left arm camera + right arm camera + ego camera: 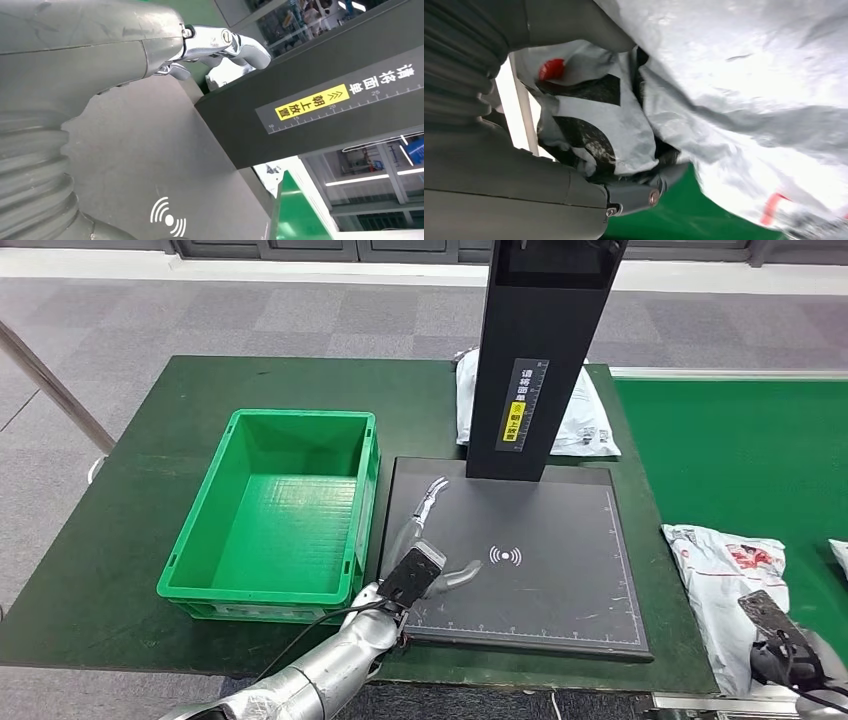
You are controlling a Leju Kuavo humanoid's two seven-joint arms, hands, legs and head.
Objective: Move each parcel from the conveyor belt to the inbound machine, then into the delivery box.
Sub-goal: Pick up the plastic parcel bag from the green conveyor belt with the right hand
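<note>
The left hand (425,558) hovers over the black scanner pad (560,590), its fingers (430,498) apart and stretched toward the post (540,350), holding nothing; it looks parked there to receive or steady a parcel once one arrives. The pad's wireless mark (505,557) lies just beyond the thumb, and the green box (275,510) sits just beside the hand on its outer side, ready for the second leg of the job.

The right hand (785,645) is down at the belt (750,450) against the nearest parcel (725,575). In the right wrist view the grey plastic bag (744,100) fills the space between thumb and fingers (644,192), and the film bunches there, so the fingers appear clamped on it, probably to lift it toward the pad.

By count: one scanner, one box, two hands. Three parcels show: the one at the right fingers, a sliver of another (840,555) farther along the belt, and one (585,420) lying behind the post, well away from both hands.
</note>
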